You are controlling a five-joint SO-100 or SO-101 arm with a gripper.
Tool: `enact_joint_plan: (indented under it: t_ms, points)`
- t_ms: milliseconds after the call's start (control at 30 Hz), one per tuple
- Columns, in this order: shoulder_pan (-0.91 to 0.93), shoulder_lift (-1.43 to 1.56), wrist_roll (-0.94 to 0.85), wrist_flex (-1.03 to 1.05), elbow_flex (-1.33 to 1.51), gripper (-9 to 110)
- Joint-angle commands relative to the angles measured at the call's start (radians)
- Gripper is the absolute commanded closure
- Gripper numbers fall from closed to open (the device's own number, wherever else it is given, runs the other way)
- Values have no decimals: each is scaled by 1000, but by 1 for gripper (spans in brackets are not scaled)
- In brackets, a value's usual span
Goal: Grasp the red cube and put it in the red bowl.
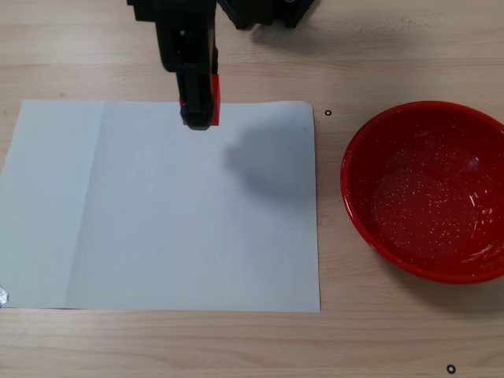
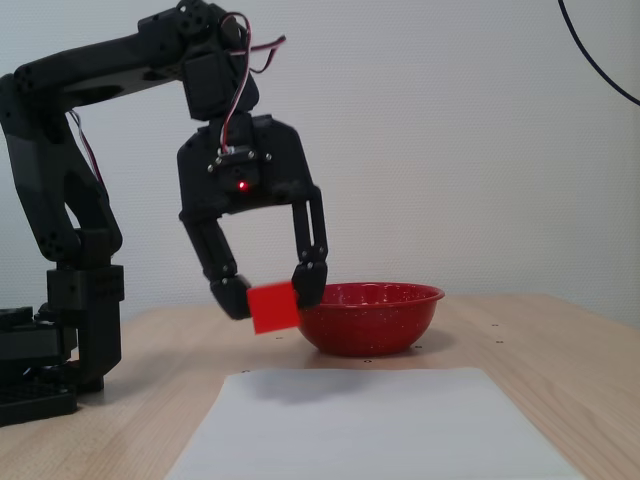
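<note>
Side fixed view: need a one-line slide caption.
Gripper holds the red cube in the air above the white paper, beside the red bowl.

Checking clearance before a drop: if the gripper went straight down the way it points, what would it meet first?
Most likely the white paper below. The gripper, shut on the cube, hangs clear of the bowl.

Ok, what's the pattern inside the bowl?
Glossy red with fine white speckles inside the bowl, clearest in the fixed view from above.
</note>
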Motion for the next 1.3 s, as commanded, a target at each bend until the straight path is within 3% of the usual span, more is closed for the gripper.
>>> enact_joint_plan:
  t_ms: [0, 700, 1267]
  points:
    - [38, 87, -35, 18, -146, 101]
    - [514, -9, -181, 2, -434, 101]
    - [749, -357, -261, -57, -703, 101]
